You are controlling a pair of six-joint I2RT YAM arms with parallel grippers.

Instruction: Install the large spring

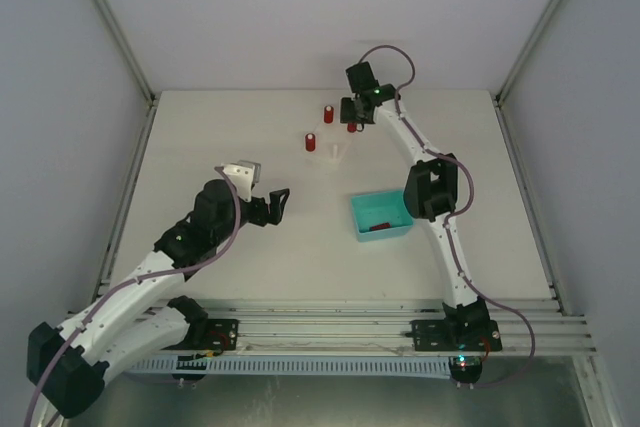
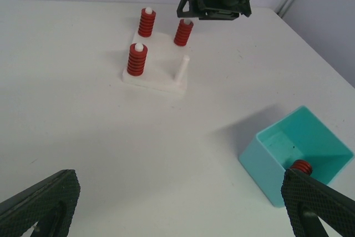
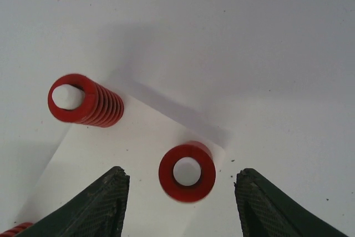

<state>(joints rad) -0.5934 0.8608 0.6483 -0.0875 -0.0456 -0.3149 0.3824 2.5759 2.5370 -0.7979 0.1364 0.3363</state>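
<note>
While our right gripper [image 3: 181, 170] gapes above the base [image 3: 138, 148], the large spring [image 3: 168, 179] rings a corner peg [image 3: 187, 171]; next, we judge, a straight lift.

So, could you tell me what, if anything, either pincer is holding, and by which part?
Nothing is held. Left pincer open and empty; right pincer open astride a red spring, not touching.
</note>
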